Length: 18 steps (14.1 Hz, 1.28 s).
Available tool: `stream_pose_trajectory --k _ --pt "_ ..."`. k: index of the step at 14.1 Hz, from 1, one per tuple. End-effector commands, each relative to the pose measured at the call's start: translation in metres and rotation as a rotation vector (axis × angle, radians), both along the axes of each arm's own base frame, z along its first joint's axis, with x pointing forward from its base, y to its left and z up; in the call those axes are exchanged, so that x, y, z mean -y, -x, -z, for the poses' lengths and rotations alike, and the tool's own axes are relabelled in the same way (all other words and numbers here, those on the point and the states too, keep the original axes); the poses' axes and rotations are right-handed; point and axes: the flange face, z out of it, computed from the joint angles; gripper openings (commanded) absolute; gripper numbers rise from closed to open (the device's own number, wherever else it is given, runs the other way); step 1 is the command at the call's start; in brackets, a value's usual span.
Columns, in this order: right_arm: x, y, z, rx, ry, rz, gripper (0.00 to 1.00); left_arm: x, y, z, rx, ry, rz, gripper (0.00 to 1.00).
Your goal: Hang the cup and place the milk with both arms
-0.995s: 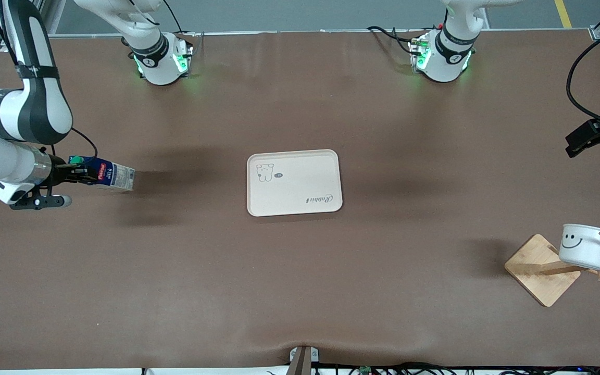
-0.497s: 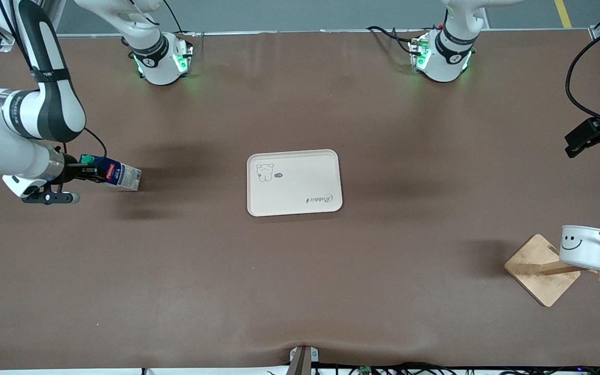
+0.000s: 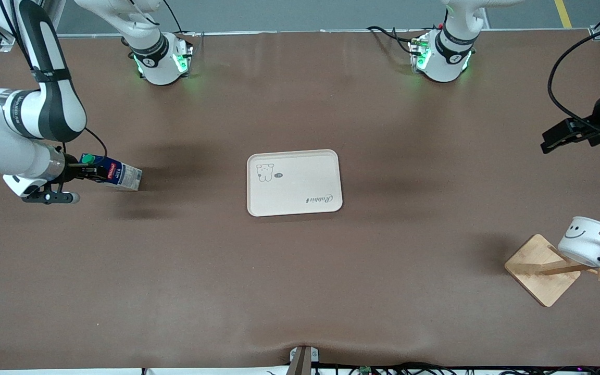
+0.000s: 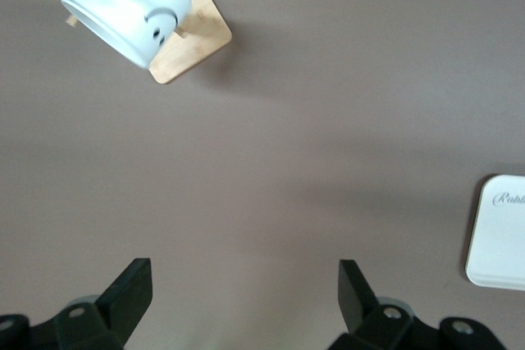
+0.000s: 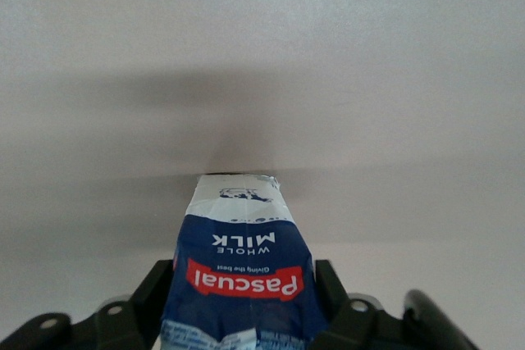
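The milk (image 3: 117,175) is a dark blue carton with a green cap, standing upright between my right gripper's fingers at the right arm's end of the table. The jaws are opening at its sides, and in the right wrist view the fingers are still on either side of the carton (image 5: 242,264); its base is down at the table surface. The white smiley cup (image 3: 586,240) hangs tilted by its black handle on a peg of the wooden rack (image 3: 537,268). My left gripper (image 3: 552,139) is open and empty in the air, apart from the cup (image 4: 135,2).
A cream tray (image 3: 295,182) with a small bear drawing lies at the table's middle; its corner shows in the left wrist view (image 4: 500,235). The rack's base (image 4: 197,38) stands near the table edge at the left arm's end.
The right gripper carried the milk a little toward the tray and lower, then stopped. The cup has tipped over on its peg. The left gripper has moved a little toward the table's middle.
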Motion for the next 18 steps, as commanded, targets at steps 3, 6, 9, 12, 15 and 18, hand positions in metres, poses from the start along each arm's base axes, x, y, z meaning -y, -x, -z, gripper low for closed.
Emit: stream_pose_trajectory --k 3,6,9,12,15,18 --pt "-0.003 0.005 -0.002 0.004 0.015 0.003 1.00 0.007 0.008 -0.003 -0.030 0.005 0.041 1.00" --pt "-0.005 0.004 -0.004 0.007 0.014 -0.001 1.00 0.007 0.007 -0.004 -0.027 0.003 0.049 1.00" --pt "-0.006 0.001 -0.006 0.012 0.014 0.000 1.00 0.006 0.007 -0.003 -0.028 0.001 0.047 1.00" --pt "-0.009 -0.024 -0.033 0.026 0.009 -0.013 1.00 0.005 0.006 -0.004 -0.027 0.000 0.045 1.00" --pt "-0.012 -0.066 -0.074 0.025 0.007 -0.040 1.00 0.004 0.005 -0.004 -0.025 0.000 0.044 1.00" --pt "-0.042 -0.107 -0.121 0.061 0.009 -0.085 1.00 0.004 0.005 -0.004 -0.025 0.000 0.044 1.00"
